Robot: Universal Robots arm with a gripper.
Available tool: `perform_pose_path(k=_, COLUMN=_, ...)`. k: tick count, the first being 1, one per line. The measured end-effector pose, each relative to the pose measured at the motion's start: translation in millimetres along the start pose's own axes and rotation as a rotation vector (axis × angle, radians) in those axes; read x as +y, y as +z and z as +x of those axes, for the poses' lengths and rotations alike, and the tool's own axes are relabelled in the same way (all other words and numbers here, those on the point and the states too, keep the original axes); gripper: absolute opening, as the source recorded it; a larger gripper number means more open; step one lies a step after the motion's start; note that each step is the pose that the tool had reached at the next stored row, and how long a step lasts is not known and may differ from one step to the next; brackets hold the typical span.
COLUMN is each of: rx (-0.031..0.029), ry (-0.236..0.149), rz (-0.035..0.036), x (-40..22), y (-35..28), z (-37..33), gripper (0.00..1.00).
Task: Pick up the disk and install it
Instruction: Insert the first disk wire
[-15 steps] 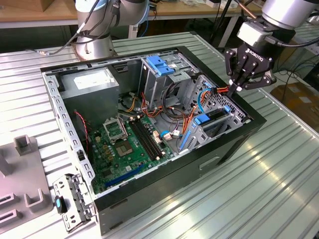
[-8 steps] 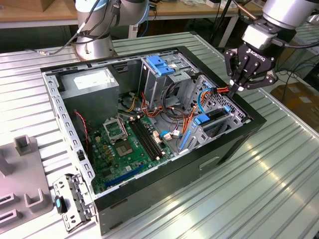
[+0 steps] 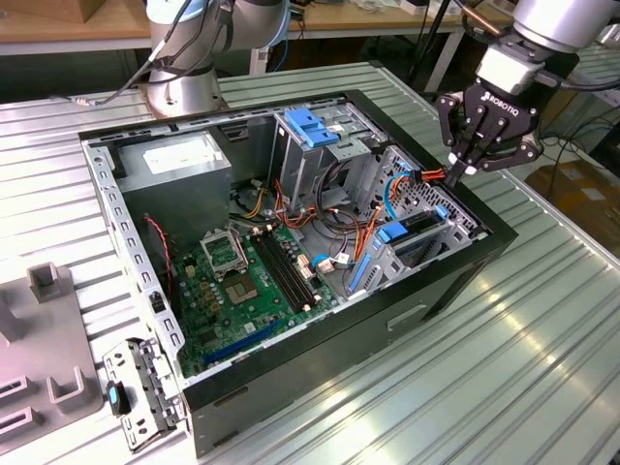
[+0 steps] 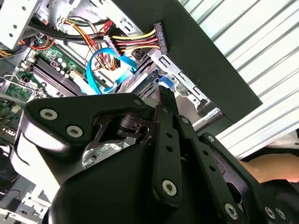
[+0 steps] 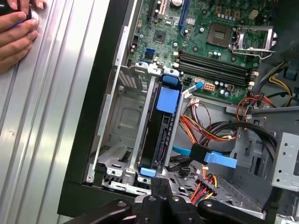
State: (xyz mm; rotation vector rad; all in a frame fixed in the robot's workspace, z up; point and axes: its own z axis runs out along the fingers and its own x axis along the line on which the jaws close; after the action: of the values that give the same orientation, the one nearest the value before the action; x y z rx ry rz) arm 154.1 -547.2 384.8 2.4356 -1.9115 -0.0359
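Note:
The disk [image 3: 419, 227] stands on edge in the bay at the open computer case's [image 3: 291, 383] corner, on the exterior view's right. It is a dark slab with blue plastic rails. The first wrist view shows the disk [image 5: 156, 135] lying lengthwise between the bay's metal walls, a blue tab [image 5: 167, 99] on its rail. My gripper [image 3: 457, 172] hangs just above the case's rim over that bay, shut with nothing between its fingers. In the first wrist view the gripper [image 5: 159, 184] comes to a point close to the disk's near end. The gripper [image 4: 167, 99] also points at the bay in the second wrist view.
A grey power-supply box [image 3: 174, 160] and a drive cage with a blue top [image 3: 310, 126] sit at the case's back, the motherboard [image 3: 237, 281] in its floor. Loose power cables [image 4: 140, 42] and a blue data cable [image 4: 96, 70] hang beside the bay. A person's hand [image 5: 16, 32] rests on the table.

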Motion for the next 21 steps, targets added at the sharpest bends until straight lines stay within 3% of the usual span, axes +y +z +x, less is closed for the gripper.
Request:
perform_pose_path(k=5, rx=0.0027, ry=-0.054, rz=0.0005, x=-2.3, y=0.0, z=0.2, gripper=0.11)
perform_pose_path(k=9, rx=0.0034, ry=-0.067, rz=0.0007, x=-8.4, y=-0.1, z=-2.9, gripper=0.11)
perform_pose_path(k=19, rx=0.0067, ry=-0.135, rz=0.0013, x=-13.4, y=0.8, z=-7.1, gripper=0.11)
perform_pose_path(k=21, rx=0.0075, ry=-0.148, rz=0.0015, x=-15.2, y=1.1, z=-9.1, gripper=0.17)
